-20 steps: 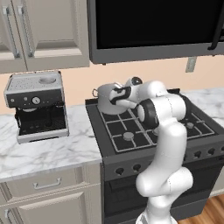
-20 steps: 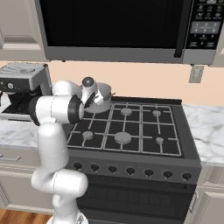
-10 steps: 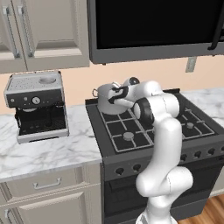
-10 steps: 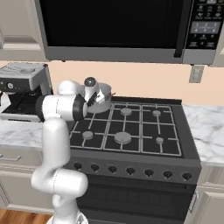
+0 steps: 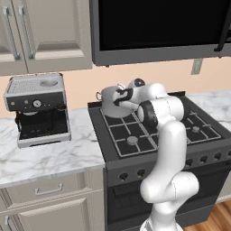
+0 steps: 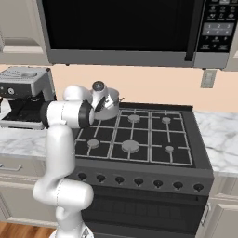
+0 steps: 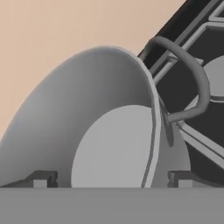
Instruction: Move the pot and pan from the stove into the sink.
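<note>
The gripper [image 7: 112, 183] has its fingers spread wide, one tip inside the pot [image 7: 100, 131] and the other outside its wall, so the rim runs between them — no contact can be made out. In the hand view a loop handle [image 7: 192, 83] curves off the pot's side above the black grate. The pot [image 5: 110, 101] stands on the rear left burner of the stove [image 5: 131, 144], near the beige wall. An espresso machine [image 5: 38, 108] sits on the marble counter [image 5: 49, 158] to the left — well apart from the pot.
</note>
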{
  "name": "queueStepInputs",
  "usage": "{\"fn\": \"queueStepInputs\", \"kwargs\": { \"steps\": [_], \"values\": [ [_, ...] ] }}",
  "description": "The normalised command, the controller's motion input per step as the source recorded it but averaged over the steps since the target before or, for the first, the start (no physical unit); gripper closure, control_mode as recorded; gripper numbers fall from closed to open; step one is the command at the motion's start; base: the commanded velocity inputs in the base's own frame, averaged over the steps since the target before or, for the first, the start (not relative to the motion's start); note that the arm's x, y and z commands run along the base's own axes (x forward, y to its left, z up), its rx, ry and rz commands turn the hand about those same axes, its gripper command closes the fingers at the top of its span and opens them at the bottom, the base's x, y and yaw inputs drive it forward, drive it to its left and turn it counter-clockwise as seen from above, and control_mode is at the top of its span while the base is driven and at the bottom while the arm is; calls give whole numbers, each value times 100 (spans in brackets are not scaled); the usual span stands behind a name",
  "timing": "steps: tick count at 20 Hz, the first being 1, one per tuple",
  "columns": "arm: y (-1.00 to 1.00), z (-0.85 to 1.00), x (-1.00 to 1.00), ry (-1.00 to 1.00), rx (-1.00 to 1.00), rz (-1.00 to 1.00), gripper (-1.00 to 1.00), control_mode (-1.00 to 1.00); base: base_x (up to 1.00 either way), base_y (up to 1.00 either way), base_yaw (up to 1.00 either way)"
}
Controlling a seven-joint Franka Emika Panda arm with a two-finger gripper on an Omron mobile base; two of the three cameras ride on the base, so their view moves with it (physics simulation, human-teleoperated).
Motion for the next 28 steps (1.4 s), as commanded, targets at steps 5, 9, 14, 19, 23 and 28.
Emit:
{"fn": "queueStepInputs", "kwargs": {
  "steps": [5,9,14,19,23,28],
  "values": [
    [0,-2,1,0,0,0,100,-100,0,0,0],
    [0,0,0,0,0,0,100,-100,0,0,0],
    [-4,29,-12,0,2,-1,100,-100,0,0,0],
    [-24,41,-50,1,1,0,100,-100,0,0,0],
    [-27,24,-92,0,0,3,100,-100,0,0,0],
    [-26,34,-98,0,0,1,100,-100,0,0,0]
  ]
}}
